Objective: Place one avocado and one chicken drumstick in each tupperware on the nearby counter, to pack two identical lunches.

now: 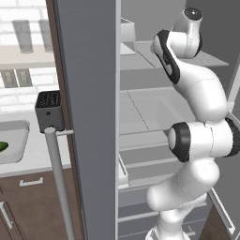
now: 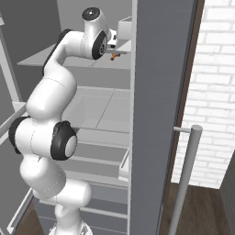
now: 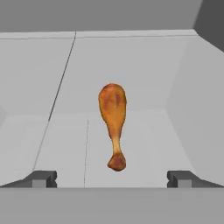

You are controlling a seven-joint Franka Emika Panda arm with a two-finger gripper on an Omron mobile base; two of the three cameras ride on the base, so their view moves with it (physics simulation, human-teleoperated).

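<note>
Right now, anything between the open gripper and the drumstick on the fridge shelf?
No. In the hand view the pale shelf floor between the gripper and the chicken drumstick is bare; its thin bone end points toward the open fingers.

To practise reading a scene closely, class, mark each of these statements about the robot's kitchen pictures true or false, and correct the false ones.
1. The fingers stand wide apart. True.
2. The fingers already grip the chicken drumstick. False: it lies free between and ahead of them, untouched.
3. The drumstick lies on a pale fridge shelf. True.
4. In the left base view, a tupperware on the counter holds something green. True.
5. The fridge door is closed. False: it stands open, with the arm reaching inside.
</note>
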